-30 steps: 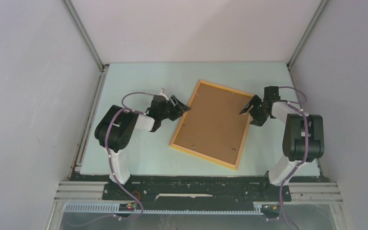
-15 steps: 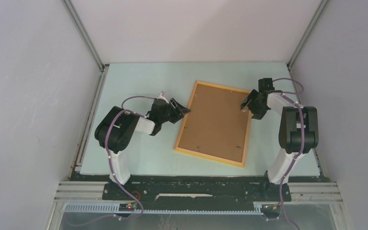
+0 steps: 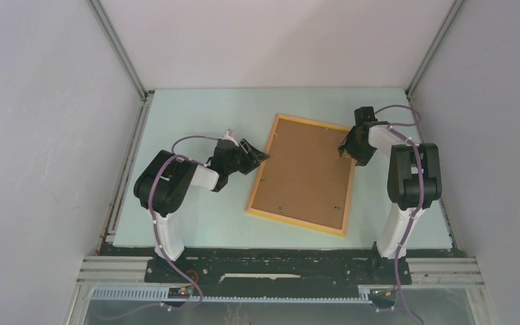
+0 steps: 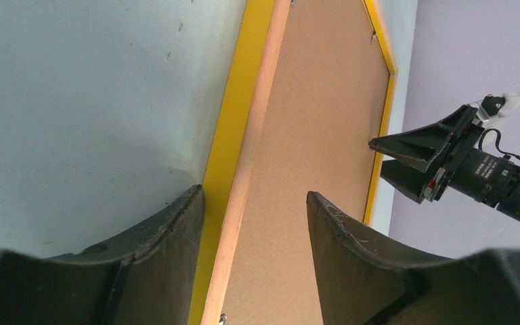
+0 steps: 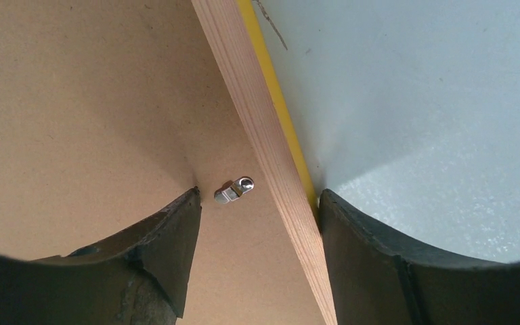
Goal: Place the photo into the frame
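Frame [image 3: 296,222] lies face down on the counter [image 3: 203,115], brown backing board [image 3: 305,172] uppermost and no photo in sight. Over the last second it swung squarer, then stopped. The right hand [image 5: 257,196] has since closed in, open astride the right rail beside a metal tab [image 5: 233,190], and the left hand [image 4: 254,203] sits open astride the left rail, so freeing the backing probably comes next.

table [image 3: 196,115]: pale green; backing board [image 3: 305,172]: brown, flat; metal tab [image 5: 233,189]: on board
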Action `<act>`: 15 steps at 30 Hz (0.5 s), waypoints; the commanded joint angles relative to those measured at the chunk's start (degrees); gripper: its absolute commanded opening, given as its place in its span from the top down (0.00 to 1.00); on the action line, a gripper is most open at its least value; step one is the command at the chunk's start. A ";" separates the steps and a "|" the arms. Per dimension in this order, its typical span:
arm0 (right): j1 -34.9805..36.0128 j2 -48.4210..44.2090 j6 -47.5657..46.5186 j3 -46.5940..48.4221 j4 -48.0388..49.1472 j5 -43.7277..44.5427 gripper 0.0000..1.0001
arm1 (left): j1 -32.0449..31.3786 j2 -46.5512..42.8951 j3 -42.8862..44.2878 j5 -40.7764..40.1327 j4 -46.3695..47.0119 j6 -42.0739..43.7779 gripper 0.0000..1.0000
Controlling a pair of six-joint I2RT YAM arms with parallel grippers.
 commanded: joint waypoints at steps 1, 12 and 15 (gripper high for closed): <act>0.82 1.29 1.21 1.78 -0.29 1.88 0.32 | -0.76 -0.70 -0.88 1.32 1.67 -0.95 0.41; 0.81 0.83 0.05 1.59 -0.66 -0.21 0.61 | -0.76 -1.30 -1.36 1.14 2.10 -0.87 0.41; 0.77 0.13 -0.97 0.96 -0.39 -0.25 0.68 | -0.74 -1.33 -1.40 1.15 2.15 -0.86 0.41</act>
